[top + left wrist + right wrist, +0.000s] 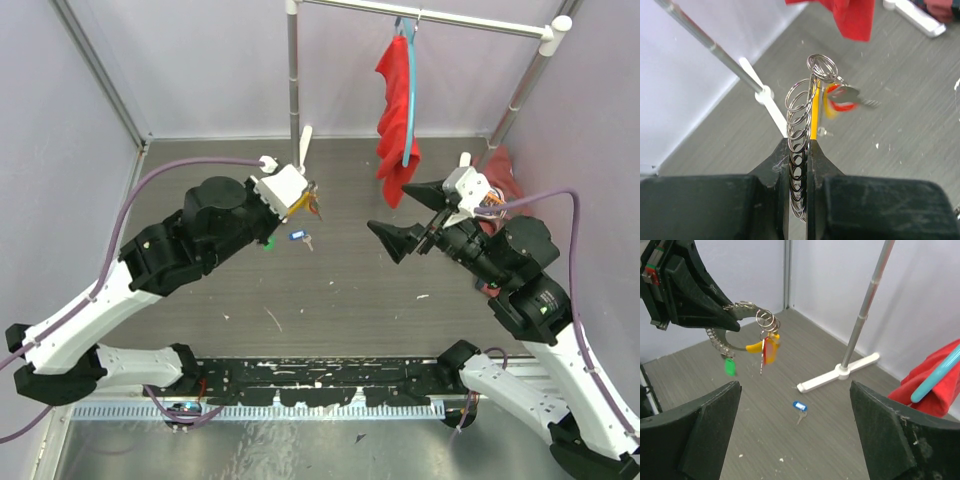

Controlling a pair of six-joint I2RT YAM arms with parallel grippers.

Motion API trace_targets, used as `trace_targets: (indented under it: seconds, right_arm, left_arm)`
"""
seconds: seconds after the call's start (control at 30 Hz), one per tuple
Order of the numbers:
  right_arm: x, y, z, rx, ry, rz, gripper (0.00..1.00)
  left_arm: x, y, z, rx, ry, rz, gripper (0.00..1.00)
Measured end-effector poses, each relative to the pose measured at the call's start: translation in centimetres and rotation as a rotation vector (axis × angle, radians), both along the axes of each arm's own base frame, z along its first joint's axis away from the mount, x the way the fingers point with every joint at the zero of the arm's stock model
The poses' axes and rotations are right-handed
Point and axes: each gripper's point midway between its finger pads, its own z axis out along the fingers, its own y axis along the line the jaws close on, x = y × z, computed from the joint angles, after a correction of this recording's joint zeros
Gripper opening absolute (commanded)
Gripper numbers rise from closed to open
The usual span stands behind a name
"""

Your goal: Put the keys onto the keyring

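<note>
On my left, the left gripper (800, 146) is raised off the table (350, 290) with its jaws pressed onto the keyring (801, 112). It's pinching the coiled grey loop edge-on, and the yellow section (814, 112) runs up just beside one pad. The loop pokes out well past the fingertips, towards the middle of the workspace.

Hanging from the small rings at its far end I've got a red key (842, 97), blurred. From the right wrist camera I can make out a yellow tag (768, 349) alongside it. A green tag (730, 366) dangles lower down on the loop, nearer the jaws.

Moving towards centre, one blue key (799, 406) lies flat on the table, apart from the ring and roughly below it. It sits in front of the white foot of the rack (840, 372).

Over to my right, the right gripper (388, 208) is spread wide with nothing between the fingers. It points across at the keyring, well apart from it.

Beyond that, a red cloth (398, 110) hangs on a light-blue hanger (409, 100) from the rack's bar.
</note>
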Motion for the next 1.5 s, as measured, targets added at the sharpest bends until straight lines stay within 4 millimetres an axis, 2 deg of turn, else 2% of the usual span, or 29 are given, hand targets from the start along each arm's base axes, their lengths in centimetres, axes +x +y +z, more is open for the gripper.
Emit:
trace_targets:
  seconds: [0.17, 0.33, 0.43, 0.5, 0.63, 0.77, 0.9, 1.0, 1.07, 1.23, 1.37, 1.5]
  right_arm:
    - [0.3, 0.0, 1.4, 0.073, -0.093, -0.011, 0.94]
    - [0.8, -0.6, 2.6, 0.092, -0.162, -0.051, 0.94]
    - [1.0, -0.6, 3.6, 0.073, -0.180, -0.056, 0.80]
    - [0.7, -0.6, 4.6, 0.060, -0.208, -0.048, 0.75]
    - [-0.3, -0.4, 5.6, 0.020, -0.281, -0.001, 0.73]
    - [-1.8, -0.2, 6.6, -0.003, -0.348, 0.055, 0.70]
    - [-2.4, 0.4, 7.6, -0.001, -0.371, 0.105, 0.65]
    - [-1.8, 1.3, 7.1, -0.002, -0.340, 0.130, 0.51]
    - [-1.1, 1.8, 7.0, 0.013, -0.298, 0.129, 0.47]
    - [0.7, 3.0, 7.8, 0.131, -0.152, 0.121, 0.50]
    - [1.0, 4.1, 8.0, 0.259, -0.005, 0.156, 0.52]
    - [0.6, 4.3, 9.6, 0.420, 0.100, 0.185, 0.52]
  left_arm:
    - [0.2, -1.2, 2.5, -0.069, -0.105, -0.059, 0.00]
    - [-1.0, -1.9, 3.8, -0.116, -0.176, -0.143, 0.00]
    - [-1.8, -2.2, 5.2, -0.163, -0.213, -0.187, 0.00]
    - [-2.4, -2.3, 6.2, -0.203, -0.238, -0.215, 0.00]
    - [-3.2, -2.6, 8.0, -0.275, -0.273, -0.256, 0.00]
    - [-3.7, -3.1, 8.8, -0.324, -0.288, -0.287, 0.00]
    - [-3.9, -3.3, 9.1, -0.357, -0.297, -0.295, 0.00]
    - [-3.9, -3.2, 9.7, -0.381, -0.307, -0.293, 0.00]
    - [-3.9, -3.1, 10.0, -0.394, -0.316, -0.288, 0.00]
    - [-3.5, -2.7, 10.0, -0.406, -0.334, -0.257, 0.00]
    - [-2.9, -2.6, 9.7, -0.397, -0.353, -0.228, 0.00]
    - [-2.2, -2.4, 9.6, -0.384, -0.381, -0.194, 0.00]
